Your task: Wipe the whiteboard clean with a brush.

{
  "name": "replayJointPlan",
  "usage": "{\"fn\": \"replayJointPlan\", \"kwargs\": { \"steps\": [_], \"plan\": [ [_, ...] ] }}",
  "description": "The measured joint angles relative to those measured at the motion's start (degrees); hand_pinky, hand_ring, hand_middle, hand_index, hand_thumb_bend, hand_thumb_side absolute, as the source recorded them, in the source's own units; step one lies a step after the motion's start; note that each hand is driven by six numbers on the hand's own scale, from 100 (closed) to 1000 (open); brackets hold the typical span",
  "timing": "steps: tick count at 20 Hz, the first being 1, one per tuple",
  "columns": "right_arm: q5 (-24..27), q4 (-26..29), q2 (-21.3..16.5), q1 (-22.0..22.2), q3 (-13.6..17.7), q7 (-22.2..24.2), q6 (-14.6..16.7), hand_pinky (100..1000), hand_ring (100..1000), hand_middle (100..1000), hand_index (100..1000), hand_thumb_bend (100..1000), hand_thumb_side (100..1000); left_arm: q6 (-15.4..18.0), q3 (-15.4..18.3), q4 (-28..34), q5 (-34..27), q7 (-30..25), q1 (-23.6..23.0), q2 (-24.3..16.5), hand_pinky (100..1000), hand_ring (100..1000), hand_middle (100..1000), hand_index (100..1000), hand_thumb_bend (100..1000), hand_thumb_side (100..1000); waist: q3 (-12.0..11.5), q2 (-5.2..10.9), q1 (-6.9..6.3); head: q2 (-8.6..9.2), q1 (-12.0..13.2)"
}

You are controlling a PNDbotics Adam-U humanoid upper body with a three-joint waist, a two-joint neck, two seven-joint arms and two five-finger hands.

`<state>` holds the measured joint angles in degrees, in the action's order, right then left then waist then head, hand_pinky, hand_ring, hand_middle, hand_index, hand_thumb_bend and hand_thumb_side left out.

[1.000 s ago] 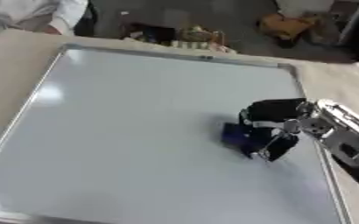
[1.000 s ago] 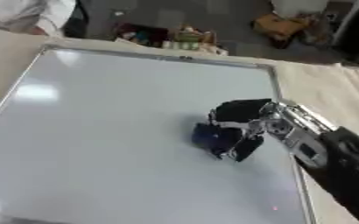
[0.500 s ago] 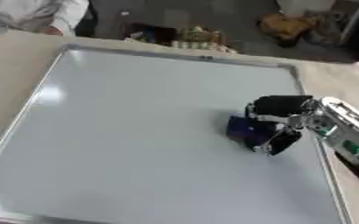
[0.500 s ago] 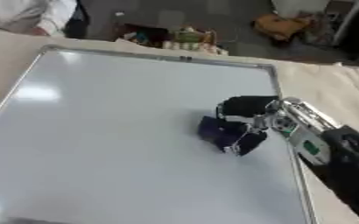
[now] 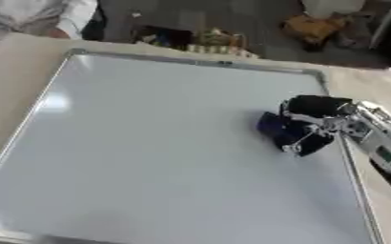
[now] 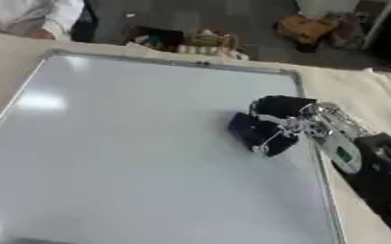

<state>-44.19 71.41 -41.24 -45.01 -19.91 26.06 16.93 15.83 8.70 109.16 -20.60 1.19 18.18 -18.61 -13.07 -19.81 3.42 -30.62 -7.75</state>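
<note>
A large whiteboard (image 5: 149,143) with a silver frame lies flat and fills most of both views; its surface looks blank and grey-white. My right hand (image 5: 315,121) comes in from the right edge and is curled round a dark blue brush (image 5: 275,127), which is pressed on the board near its right side, about mid-height. The same brush (image 6: 251,131) shows in the right eye view, held under the black fingers. My left hand is in neither view.
Beige table cloth (image 5: 365,86) lies to the right of and beyond the board. Past the far edge there is floor with clutter (image 5: 207,38) and a person's white sleeve (image 5: 32,14) at the top left.
My right hand has slid the brush up the board, away from me and slightly right, staying near the right frame. The grip has not changed.
</note>
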Motion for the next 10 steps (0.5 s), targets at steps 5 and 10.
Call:
{"fn": "replayJointPlan", "kwargs": {
  "steps": [5,10],
  "plan": [
    [-1.3,-2.8,0.5,-0.8,1.4,-1.9,0.2,551,596,176,155,100,235,0.0,0.0,-0.2,0.0,0.0,0.0,0.0,673,645,571,630,276,972,-0.1,-0.03,-0.02,0.02,0.0],
    [-1.7,-4.3,0.7,-1.3,2.3,-2.9,0.2,551,594,175,154,100,238,0.1,0.0,-0.3,0.3,0.1,0.0,0.0,673,645,570,630,275,974,-0.2,-0.25,-0.02,0.31,0.1]
  ]
}}
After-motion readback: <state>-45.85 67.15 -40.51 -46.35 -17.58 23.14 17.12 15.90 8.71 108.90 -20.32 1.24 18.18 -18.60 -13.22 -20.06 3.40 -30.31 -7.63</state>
